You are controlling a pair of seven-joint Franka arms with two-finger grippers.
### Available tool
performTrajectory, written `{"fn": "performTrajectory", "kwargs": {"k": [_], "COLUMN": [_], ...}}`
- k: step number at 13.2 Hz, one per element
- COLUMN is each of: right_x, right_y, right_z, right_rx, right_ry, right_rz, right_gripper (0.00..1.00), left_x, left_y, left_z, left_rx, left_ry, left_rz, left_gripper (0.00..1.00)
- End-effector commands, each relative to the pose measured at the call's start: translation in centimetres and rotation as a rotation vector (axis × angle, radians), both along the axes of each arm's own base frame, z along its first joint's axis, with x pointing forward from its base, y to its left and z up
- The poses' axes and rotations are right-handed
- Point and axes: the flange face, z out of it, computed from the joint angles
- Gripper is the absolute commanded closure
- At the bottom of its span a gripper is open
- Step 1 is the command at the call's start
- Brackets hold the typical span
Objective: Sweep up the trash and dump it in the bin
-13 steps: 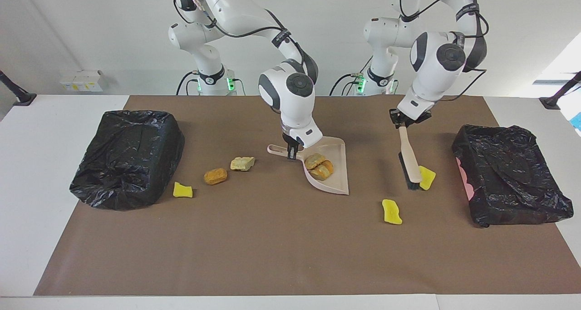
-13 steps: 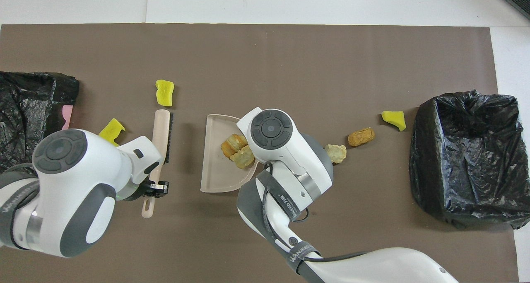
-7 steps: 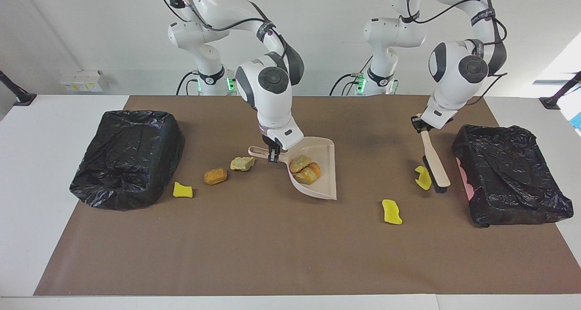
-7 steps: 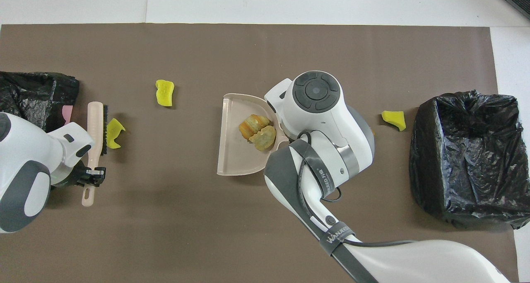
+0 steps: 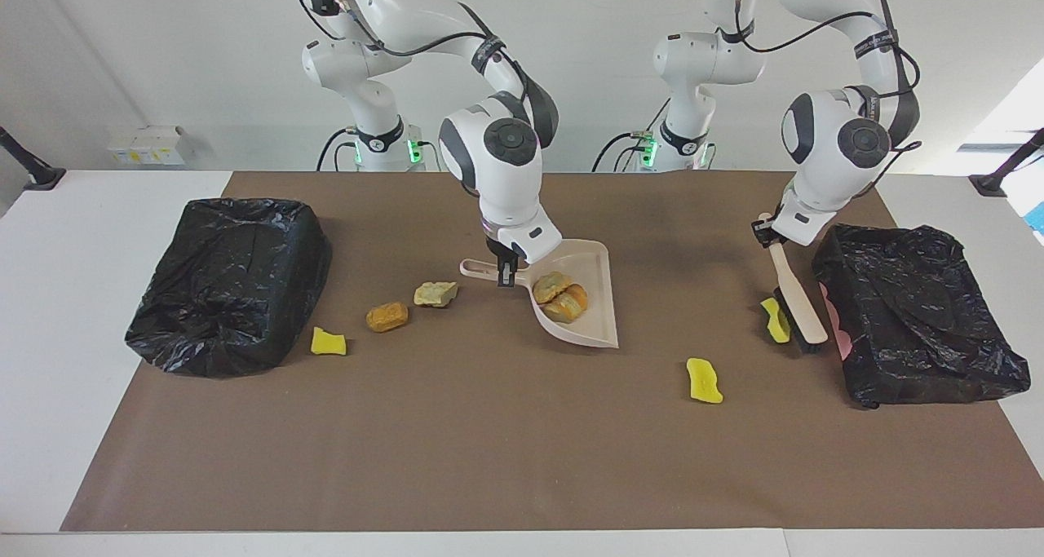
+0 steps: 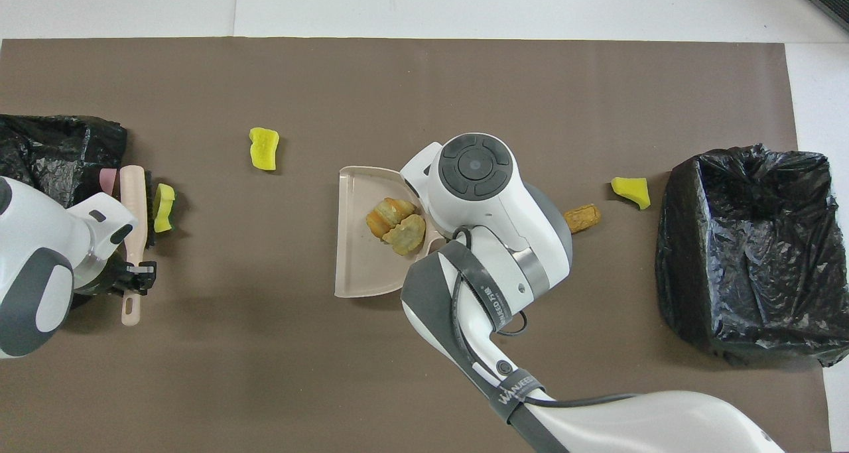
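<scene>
Gripping dustpan (image 5: 583, 300), brush (image 5: 795, 296), jaws closed

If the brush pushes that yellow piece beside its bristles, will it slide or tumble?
The yellow sponge piece stands on edge against the brush, so it will probably tumble rather than slide. It looks light and soft, so it may squash or skip away from the bristles.

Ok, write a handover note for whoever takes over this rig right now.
Left pincer: shut on the brush handle, bristles against a yellow scrap beside the bin at its end.
Right pincer: shut on the dustpan handle at mid-table.
Done: two bread chunks in the pan.
Left: another yellow scrap, plus a tan chunk, orange chunk and yellow scrap near the other bin; then dump.
</scene>
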Motion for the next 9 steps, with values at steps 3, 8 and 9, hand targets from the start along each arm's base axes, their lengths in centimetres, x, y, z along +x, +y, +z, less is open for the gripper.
{"fn": "performTrajectory", "kwargs": {"k": [3,8,9], "right_x": [0.0,-0.4,-0.4], "right_y": [-0.1,0.7,-0.1], "right_z": [-0.4,-2.8,-3.4], "right_rx": [0.019,-0.001,-0.029], "right_ry": [-0.008,-0.022,-0.005], "right_rz": [-0.009,-0.084,-0.117], "right_gripper": [1.00,1.00,1.00], "left_x": [1.0,-0.3,-0.6], "left_y": [-3.2,-11.7,-13.0], "left_z": [-1.3,-1.4,-1.3], "left_rx": [0.035,-0.066,-0.087], "left_ry": [-0.041,-0.028,-0.025], "left_rz": [-0.001,-0.101,-0.126], "left_gripper": [1.00,1.00,1.00]}}
